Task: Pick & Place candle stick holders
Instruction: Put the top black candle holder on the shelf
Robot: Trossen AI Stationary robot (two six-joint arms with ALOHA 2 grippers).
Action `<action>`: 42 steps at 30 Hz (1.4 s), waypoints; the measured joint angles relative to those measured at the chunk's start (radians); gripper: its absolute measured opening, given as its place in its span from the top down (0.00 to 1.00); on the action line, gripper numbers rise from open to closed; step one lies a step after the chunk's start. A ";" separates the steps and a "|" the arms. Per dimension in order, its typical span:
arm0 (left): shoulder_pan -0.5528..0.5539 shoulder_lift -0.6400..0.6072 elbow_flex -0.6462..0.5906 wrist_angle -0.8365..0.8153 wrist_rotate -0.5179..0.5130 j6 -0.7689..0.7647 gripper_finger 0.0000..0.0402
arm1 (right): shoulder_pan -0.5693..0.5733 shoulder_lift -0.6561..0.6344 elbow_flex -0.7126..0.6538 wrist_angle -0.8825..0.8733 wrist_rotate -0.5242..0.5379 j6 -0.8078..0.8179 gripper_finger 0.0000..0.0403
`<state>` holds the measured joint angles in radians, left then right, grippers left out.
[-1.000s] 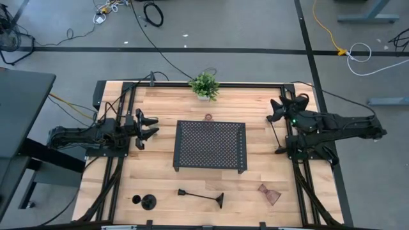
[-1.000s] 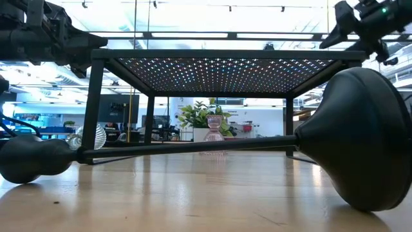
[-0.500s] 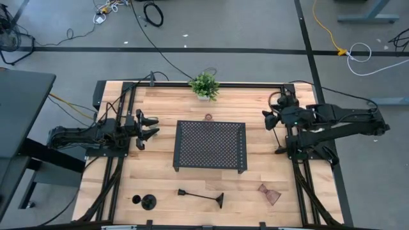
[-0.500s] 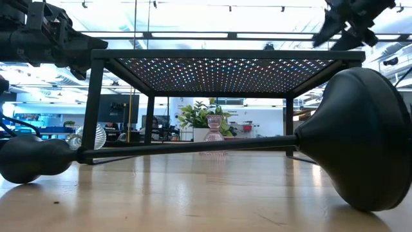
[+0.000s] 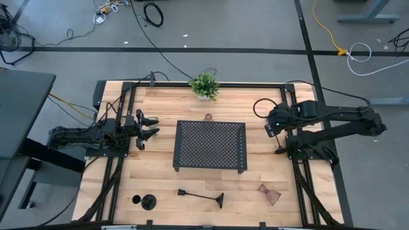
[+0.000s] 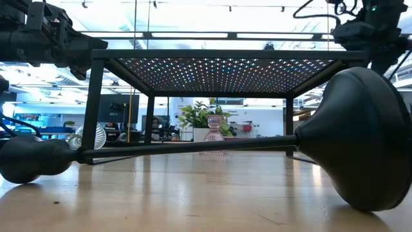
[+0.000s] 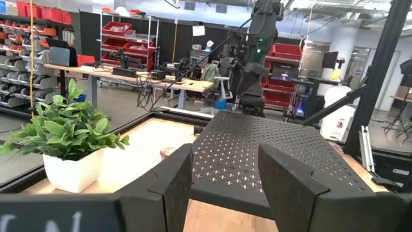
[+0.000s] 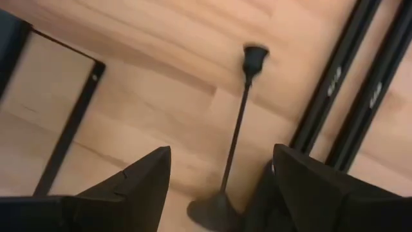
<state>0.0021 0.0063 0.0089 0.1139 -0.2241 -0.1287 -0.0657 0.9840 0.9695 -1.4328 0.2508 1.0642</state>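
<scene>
my right gripper (image 8: 222, 177) hangs spread over the tall holder (image 8: 235, 132) lying on the counter (image 5: 160, 102) by the right rail, so a careless descent could roll its thin stem away; left gripper (image 7: 225, 177) waits spread.

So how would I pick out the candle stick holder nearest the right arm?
From the black perforated tray in the table's middle, go right to the right arm's base. A slim black stemmed holder lies there under the open right gripper. The other long black holder lies along the front edge instead.
</scene>
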 joint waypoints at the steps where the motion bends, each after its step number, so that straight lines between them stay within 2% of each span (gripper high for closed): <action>1: 0.000 0.000 0.000 0.000 0.000 0.000 0.55 | -0.003 0.011 -0.002 0.001 -0.011 0.009 0.32; 8: 0.000 0.000 0.000 0.000 0.000 0.000 0.55 | -0.006 0.090 -0.107 0.018 -0.024 0.009 0.32; 11: 0.000 0.000 0.000 -0.001 0.000 0.000 0.55 | -0.009 0.106 -0.172 0.082 -0.024 0.002 0.33; 15: 0.000 0.000 0.000 -0.010 0.000 0.000 0.55 | -0.024 0.126 -0.187 0.201 0.000 -0.011 0.35; 21: 0.000 0.000 0.000 -0.026 0.000 -0.043 0.55 | -0.070 0.164 -0.267 0.259 -0.043 -0.029 0.40; 28: 0.000 0.000 0.000 -0.034 0.000 -0.043 0.55 | -0.115 0.205 -0.365 0.362 -0.042 -0.030 0.44; 42: 0.000 0.000 0.000 -0.037 0.000 -0.043 0.55 | -0.241 0.210 -0.434 0.533 -0.009 -0.090 0.45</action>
<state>0.0025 0.0067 0.0090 0.0772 -0.2241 -0.1719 -0.3068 1.1942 0.5352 -0.8999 0.2415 0.9746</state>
